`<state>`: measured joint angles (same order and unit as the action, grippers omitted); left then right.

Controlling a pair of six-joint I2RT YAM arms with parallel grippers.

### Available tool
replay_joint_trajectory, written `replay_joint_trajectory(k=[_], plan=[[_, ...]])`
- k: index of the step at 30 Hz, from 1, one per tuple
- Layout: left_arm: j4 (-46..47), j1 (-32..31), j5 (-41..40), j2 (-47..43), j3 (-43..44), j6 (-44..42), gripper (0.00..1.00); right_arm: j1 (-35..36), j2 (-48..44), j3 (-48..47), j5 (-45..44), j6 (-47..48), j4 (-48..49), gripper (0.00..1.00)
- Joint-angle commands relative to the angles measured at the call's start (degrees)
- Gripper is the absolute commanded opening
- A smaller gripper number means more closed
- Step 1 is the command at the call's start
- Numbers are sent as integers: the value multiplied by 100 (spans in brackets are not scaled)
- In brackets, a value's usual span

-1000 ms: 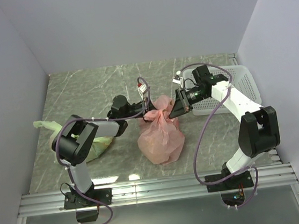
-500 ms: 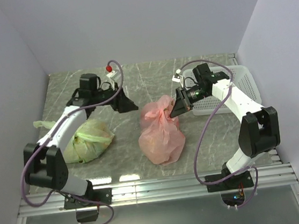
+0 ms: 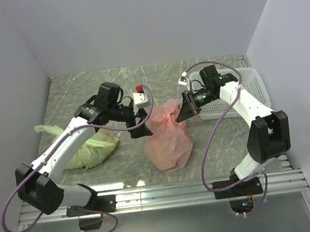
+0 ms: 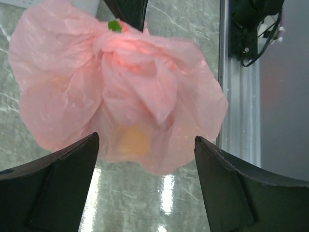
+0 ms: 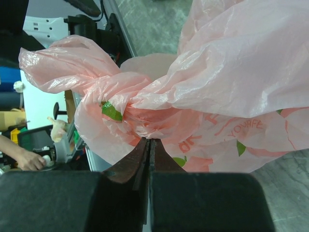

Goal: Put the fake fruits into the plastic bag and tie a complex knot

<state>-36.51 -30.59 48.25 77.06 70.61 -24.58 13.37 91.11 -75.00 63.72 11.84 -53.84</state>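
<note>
- Grey-green marbled tabletop (image 3: pixel 85 96) carries the salmon-pink translucent plastic bag (image 3: pixel 168 142), standing bulged; what looks like a yellowish fake fruit (image 4: pixel 131 141) shows faintly through its film.
- Right of the bag, the right end effector (image 3: pixel 184 112) is clenched on the film just under the twisted knot (image 5: pixel 126 112), probably anchoring it for tightening.
- Left of the bag, the left end effector (image 4: pixel 146 138) is spread wide, grasping nothing, seemingly lined up to seize a knot tail.
- Farther left of the bag lies a pale green tied plastic bag (image 3: pixel 94 145).

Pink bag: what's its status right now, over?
Left gripper open, facing pink bag. Right gripper shut on knot. Bag tied, resting on table. Green bag lies aside, nothing blocking.
</note>
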Motion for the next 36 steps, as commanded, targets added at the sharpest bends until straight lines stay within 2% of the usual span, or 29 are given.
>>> replay_joint_trajectory(k=[1, 7, 11, 13, 15, 16, 17, 20, 22, 30, 36], plan=[[432, -193, -544, -147, 260, -170, 84, 105, -234, -243, -44, 12, 14, 0], [750, -386, -826, 116, 497, 119, 76, 140, -199, -322, -132, 73, -100, 0], [812, -387, -633, 275, 603, 392, 65, 131, -199, -383, -176, 135, -196, 0], [821, -395, -448, 301, 559, 401, 62, 140, -208, -392, -194, 152, -240, 0], [953, -395, -396, 319, 446, 498, 54, 140, -225, -401, -194, 161, -249, 0], [988, -395, -378, 336, 419, 515, 49, 140, -234, -392, -194, 152, -232, 0], [997, -404, -386, 371, 410, 533, 33, 149, -225, -401, -202, 178, -240, 0], [883, -360, -544, 477, 445, 559, 0, 97, -217, -427, -246, 336, -416, 0], [768, -247, -588, 460, 375, 568, 0, 35, -252, -419, -290, 416, -548, 0], [961, 1045, -1308, 213, -494, 1034, 0, -641, -208, -507, -510, 1321, -1426, 0], [953, 1696, -1826, 266, -601, 1130, 0, -1169, -295, -349, -1079, 1629, -1297, 0]])
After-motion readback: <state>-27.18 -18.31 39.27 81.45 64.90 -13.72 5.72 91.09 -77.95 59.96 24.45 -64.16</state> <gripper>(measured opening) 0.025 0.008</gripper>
